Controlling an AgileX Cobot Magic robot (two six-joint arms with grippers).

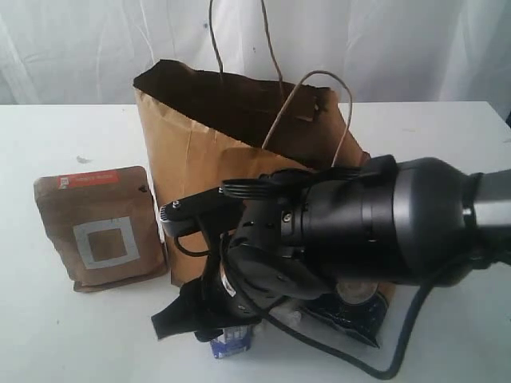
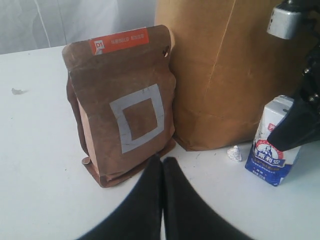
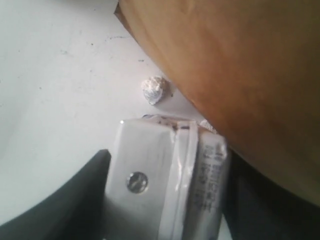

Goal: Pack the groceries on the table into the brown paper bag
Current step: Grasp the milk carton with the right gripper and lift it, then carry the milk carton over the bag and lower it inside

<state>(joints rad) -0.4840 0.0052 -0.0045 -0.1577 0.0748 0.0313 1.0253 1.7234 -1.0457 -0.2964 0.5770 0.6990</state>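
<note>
Creased matt paper forms the brown paper bag (image 1: 185, 148); the small white-blue carton (image 2: 273, 150) looks smooth.

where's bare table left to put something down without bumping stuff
Widest bare patch, in the exterior view: the white table left of and in front of the brown kraft pouch with the white square. Crowded: in front of the tall brown paper bag, where the small white-blue carton, a crumpled foil ball and the right gripper sit.
</note>
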